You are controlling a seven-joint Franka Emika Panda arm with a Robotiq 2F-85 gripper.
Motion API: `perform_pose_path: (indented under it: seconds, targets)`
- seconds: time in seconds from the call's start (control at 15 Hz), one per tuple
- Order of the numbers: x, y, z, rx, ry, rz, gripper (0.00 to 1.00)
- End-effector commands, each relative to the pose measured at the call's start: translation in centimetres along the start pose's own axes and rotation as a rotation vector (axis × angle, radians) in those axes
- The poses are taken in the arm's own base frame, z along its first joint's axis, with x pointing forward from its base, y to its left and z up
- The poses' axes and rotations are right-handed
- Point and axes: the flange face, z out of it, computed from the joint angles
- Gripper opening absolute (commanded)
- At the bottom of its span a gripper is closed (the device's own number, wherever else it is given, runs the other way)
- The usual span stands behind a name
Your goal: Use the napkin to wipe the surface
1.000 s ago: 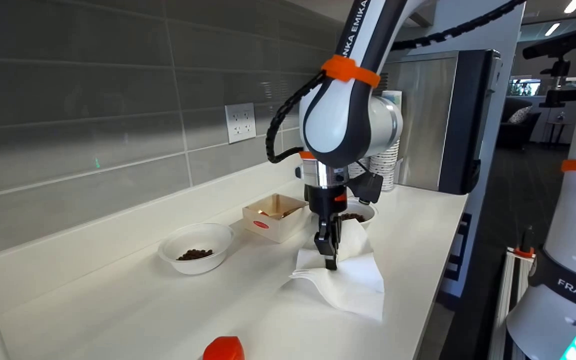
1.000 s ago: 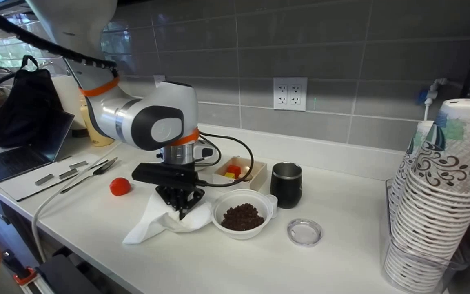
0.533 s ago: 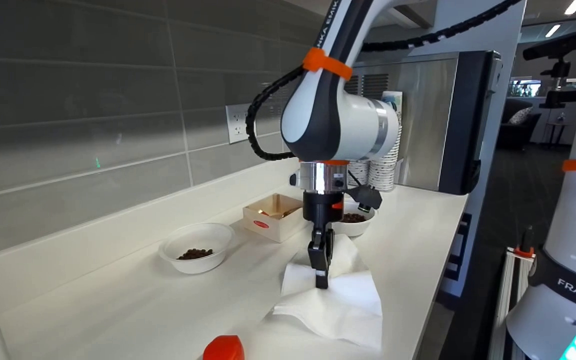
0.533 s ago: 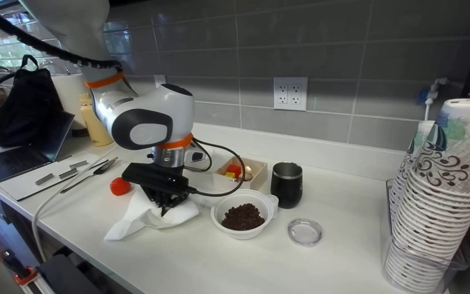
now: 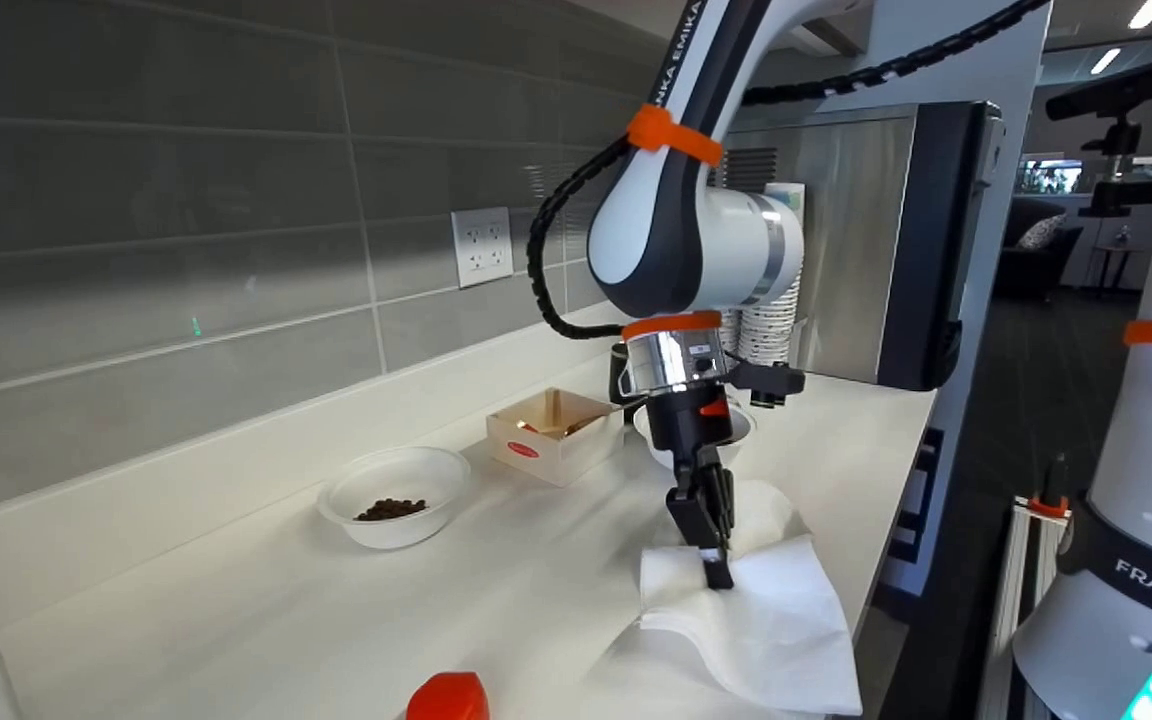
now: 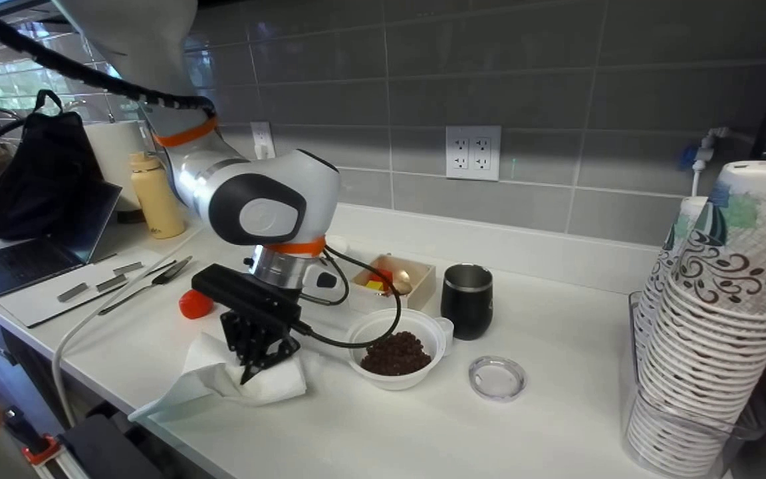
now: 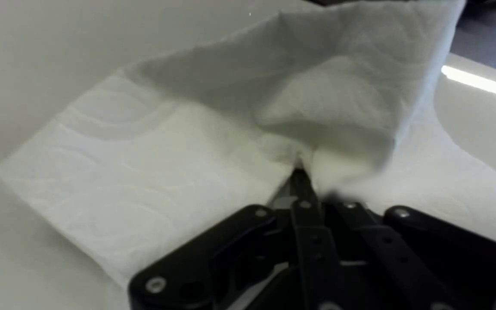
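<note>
The white napkin (image 5: 786, 625) lies crumpled and spread on the off-white countertop (image 5: 316, 620). It also shows in an exterior view (image 6: 273, 386) and fills much of the wrist view (image 7: 144, 172). One corner reaches over the counter's front edge. My gripper (image 5: 719, 575) is tilted and shut on a pinched fold of the napkin, low at the countertop. In an exterior view the gripper (image 6: 248, 378) sits left of the bowl with dark contents. In the wrist view the fingertips (image 7: 304, 172) are close together, with folded napkin around them; the fold hides part of the right finger.
A white bowl with dark pieces (image 6: 396, 359) stands close beside the napkin; another bowl (image 5: 391, 535) is nearer the wall. A wooden box (image 5: 546, 455), a black tumbler (image 6: 467, 303), a clear lid (image 6: 497, 379), a red object (image 6: 195, 304) and stacked cups (image 6: 702, 359) stand around.
My gripper has dragged the napkin away from the bowl with dark contents and towards the counter's front edge. The gripper has gone from upright to tilted. It stays shut on the napkin.
</note>
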Motion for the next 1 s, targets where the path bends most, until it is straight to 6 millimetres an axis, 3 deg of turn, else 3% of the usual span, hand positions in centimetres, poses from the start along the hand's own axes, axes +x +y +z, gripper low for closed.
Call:
perform_pose_path:
  seconds: [0.0, 0.53, 0.93]
  targets:
    - [-1.4, 2.4, 1.0, -0.038, -0.097, 0.148, 0.01]
    - [-3.5, 8.4, -0.7, -0.096, -0.101, 0.368, 0.01]
    - [-6.2, 13.8, -1.9, -0.181, -0.067, 0.496, 0.01]
